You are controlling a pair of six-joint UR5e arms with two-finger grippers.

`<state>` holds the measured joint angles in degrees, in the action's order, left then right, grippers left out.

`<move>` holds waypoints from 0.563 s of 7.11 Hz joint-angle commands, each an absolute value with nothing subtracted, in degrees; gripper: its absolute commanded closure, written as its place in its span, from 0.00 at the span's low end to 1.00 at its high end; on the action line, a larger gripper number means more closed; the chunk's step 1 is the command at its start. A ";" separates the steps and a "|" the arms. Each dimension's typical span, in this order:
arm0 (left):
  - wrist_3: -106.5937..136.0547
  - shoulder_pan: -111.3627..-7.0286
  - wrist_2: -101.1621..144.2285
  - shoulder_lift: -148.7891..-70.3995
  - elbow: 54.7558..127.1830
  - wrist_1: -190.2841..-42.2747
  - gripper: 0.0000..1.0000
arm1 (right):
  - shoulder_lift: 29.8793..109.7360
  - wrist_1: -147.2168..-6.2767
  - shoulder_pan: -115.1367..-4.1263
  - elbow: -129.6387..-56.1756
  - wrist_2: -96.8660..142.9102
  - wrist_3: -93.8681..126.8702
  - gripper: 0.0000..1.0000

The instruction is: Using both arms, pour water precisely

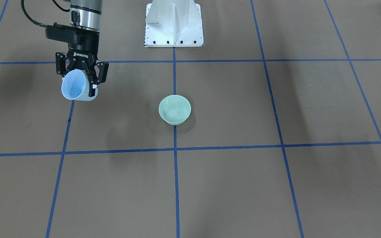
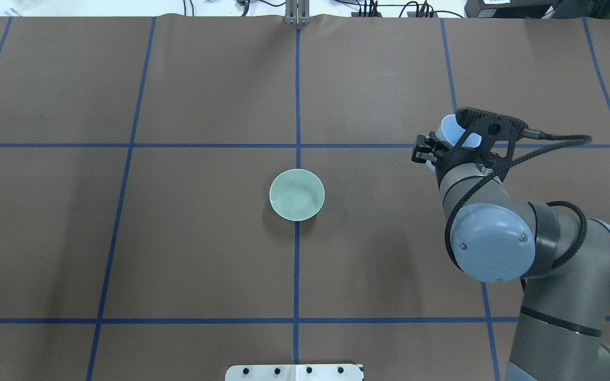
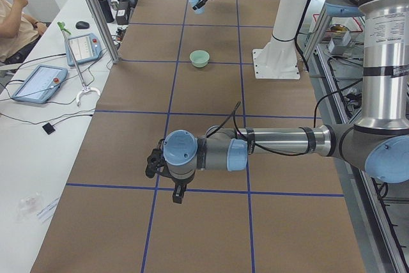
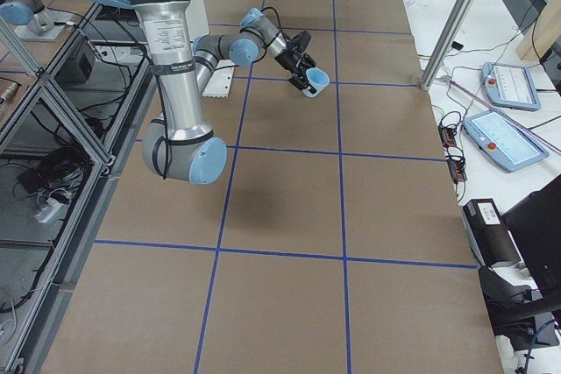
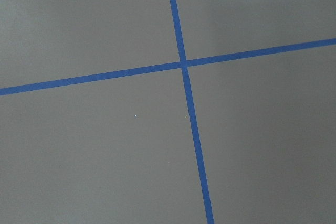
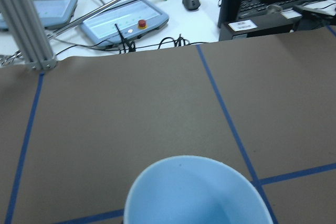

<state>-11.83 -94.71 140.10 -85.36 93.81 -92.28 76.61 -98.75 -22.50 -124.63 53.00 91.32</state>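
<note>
- Front-facing camera: across the table (image 1: 243,185) from me, looking steeply down. My pedestal base (image 1: 174,24) sits at its top edge.
- Overhead camera: behind my shoulders, looking forward and down, base at its bottom edge. It shares the green bowl (image 1: 174,109) at the table's centre with the front camera, mirrored.
- Left-end camera: looks along the table, my left arm (image 3: 281,142) near and large.
- Right-end camera: at the opposite end, my right arm (image 4: 171,50) near.
- Left wrist camera: close, looking down on a tape crossing (image 5: 182,64).
- Right wrist camera: low, looking over the blue cup (image 6: 194,192) toward the table's far edge and the operators' desk (image 6: 205,22).
</note>
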 commanded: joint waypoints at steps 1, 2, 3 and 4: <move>-11.78 -94.66 140.10 -85.52 93.87 -92.29 0.00 | 85.13 -98.70 -19.44 -124.19 44.94 99.02 1.00; -11.78 -94.66 140.10 -85.69 93.87 -92.29 0.00 | 87.43 -98.70 -18.38 -122.80 42.48 103.32 1.00; -11.78 -94.66 140.10 -85.87 93.87 -92.29 0.00 | 88.32 -98.70 -17.85 -119.65 40.89 106.67 1.00; -11.78 -94.66 140.10 -85.96 93.87 -92.29 0.00 | 88.68 -98.70 -17.67 -115.62 39.48 109.31 1.00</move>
<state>-11.78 -94.66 140.10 -85.81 93.86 -92.28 87.62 -98.71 -18.19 -120.03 41.58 105.39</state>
